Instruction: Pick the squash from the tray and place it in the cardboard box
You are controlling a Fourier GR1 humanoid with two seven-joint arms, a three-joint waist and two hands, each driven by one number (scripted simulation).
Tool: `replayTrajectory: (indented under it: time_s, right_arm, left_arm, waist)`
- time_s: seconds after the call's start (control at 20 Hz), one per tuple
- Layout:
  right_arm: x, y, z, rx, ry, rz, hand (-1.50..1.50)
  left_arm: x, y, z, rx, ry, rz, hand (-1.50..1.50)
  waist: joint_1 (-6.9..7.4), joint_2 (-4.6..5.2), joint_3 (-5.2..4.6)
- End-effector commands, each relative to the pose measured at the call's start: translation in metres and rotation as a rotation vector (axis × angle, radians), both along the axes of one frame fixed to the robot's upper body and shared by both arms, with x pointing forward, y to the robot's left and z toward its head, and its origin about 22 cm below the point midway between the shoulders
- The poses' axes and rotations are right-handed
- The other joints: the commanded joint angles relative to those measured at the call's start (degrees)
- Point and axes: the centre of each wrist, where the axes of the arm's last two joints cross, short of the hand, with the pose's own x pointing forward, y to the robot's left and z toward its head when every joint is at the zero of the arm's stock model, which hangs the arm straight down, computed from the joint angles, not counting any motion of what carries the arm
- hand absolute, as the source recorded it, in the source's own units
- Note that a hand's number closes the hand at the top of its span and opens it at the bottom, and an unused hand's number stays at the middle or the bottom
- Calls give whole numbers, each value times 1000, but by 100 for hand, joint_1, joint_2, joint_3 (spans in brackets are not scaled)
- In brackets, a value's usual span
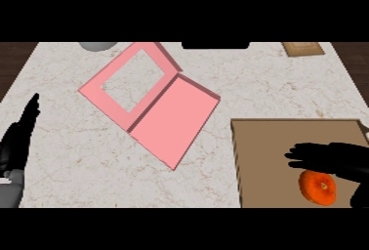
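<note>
Broad pale marbled desk (pixel 274 93) underneath everything, filling most of the head view. Next in size, pink box (pixel 172 119) lying opened out flat near the middle, one panel a frame with the desk showing through its window, nothing inside it; pink rather than plain cardboard, yet the only box-like thing in sight, so presumably the target. Then brown tray (pixel 274 146) at lower right, well apart from the box, holding a single item. Resting at the far left edge, left hand (pixel 18 139), fingers straight and pointing up, holding nothing. Over the tray, right hand (pixel 328 158), fingers spread wide and reaching across, just above the fruit, not yet curled round it. Smallest of the task's things: orange squash (pixel 318 187), round and flattish, lying in the tray near its lower edge, partly under the hand. Along the far edge, a grey round object (pixel 99 46), a dark shape (pixel 215 45) and a small tan board (pixel 302 48).

Likely risks from here: rounded, smooth squash slipping sideways or rolling if closed on off-centre; knuckles catching the tray's raised rim during lift; box lying flat and shallow, so a release short of its panel or over the open window likely to leave the squash on the desk.
</note>
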Motion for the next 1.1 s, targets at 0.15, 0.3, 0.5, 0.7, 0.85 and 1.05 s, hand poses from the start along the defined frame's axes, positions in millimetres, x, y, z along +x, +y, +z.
replayTrajectory:
  time_s: [0.15, 0.3, 0.5, 0.7, 0.85, 1.05]
  right_arm:
    - [-9, 2, 0, -91, 49, 15, -150]
    - [-20, 31, -21, -119, 61, -14, -150]
    - [-26, 20, -42, -134, 52, -20, -150]
    - [-25, 25, -53, -12, -112, -44, 150]
    - [-15, 26, -52, 14, -164, -70, 150]
    - [-11, 21, -42, 69, -252, -88, 150]
  left_arm:
    - [-5, 9, -1, -10, -9, -12, 0]
    - [-3, 3, -18, -2, 19, -7, 0]
    - [-2, 4, 7, 12, 0, 0, 0]
    - [-2, -1, -5, 0, -3, -18, 0]
    - [-12, 8, 11, -3, 12, -11, 0]
    - [-3, -4, -1, -1, 5, 4, 0]
  waist:
    - [29, 3, 1]
    - [6, 4, 0]
    - [25, 4, 3]
    - [7, 6, 4]
    - [50, 2, 6]
    - [10, 3, 5]
